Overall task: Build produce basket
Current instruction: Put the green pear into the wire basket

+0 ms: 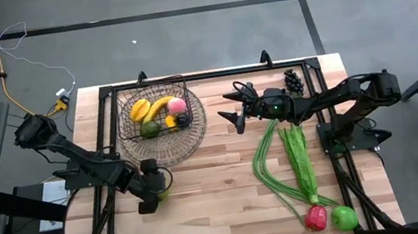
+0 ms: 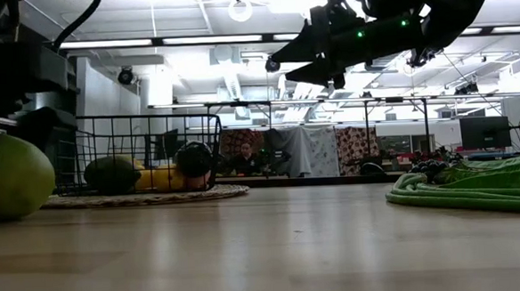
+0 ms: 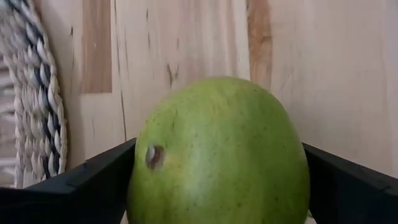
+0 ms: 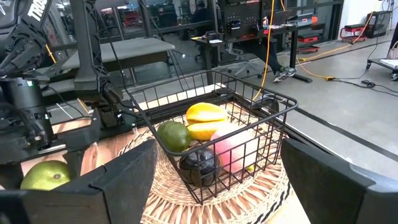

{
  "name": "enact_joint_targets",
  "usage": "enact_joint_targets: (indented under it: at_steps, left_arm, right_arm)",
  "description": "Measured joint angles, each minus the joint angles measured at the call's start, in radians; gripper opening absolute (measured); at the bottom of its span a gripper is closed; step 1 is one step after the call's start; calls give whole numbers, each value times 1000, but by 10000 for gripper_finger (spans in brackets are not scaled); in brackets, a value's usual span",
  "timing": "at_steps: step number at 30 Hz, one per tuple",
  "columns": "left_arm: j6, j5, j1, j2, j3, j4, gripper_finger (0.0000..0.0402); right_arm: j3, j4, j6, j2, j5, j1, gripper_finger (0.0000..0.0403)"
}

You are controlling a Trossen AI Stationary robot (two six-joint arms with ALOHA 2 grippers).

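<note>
The dark wire basket (image 1: 154,113) stands on a round woven mat (image 1: 165,144) at the far left. It holds a yellow banana (image 1: 149,107), a pink peach (image 1: 177,105), a green fruit (image 4: 173,135) and a dark one (image 4: 198,165). A green pear (image 3: 217,155) lies on the table near the mat's front edge. My left gripper (image 1: 154,193) points steeply down, open, one finger on each side of the pear. My right gripper (image 1: 232,107) hangs level and open above the table, right of the basket, holding nothing. My left gripper stands over the green pear from above with one finger at its left flank (image 3: 138,168) and one at its right flank (image 3: 303,168). Whether the fingers touch the pear I cannot tell. The pear rests on the table.
Long green beans (image 1: 270,166) and leafy greens (image 1: 297,153) lie on the table's right half, with a red pepper (image 1: 316,217) and a green apple (image 1: 344,217) near the front edge. Dark grapes (image 1: 293,79) sit at the far right. Bare wood lies between the mat and the beans.
</note>
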Motion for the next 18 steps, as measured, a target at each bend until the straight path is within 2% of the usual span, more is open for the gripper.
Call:
enact_joint_targets:
  at_steps: [8, 12, 18]
  left_arm:
    - [-29, 9, 0, -14, -1, 5, 336]
    - [-37, 14, 0, -44, -1, 10, 329]
    - [12, 8, 0, -163, 0, 56, 327]
  right_arm:
    - [0, 0, 0, 0, 0, 0, 332]
    - [0, 0, 0, 0, 0, 0, 332]
    - [0, 0, 2, 0, 0, 0, 332]
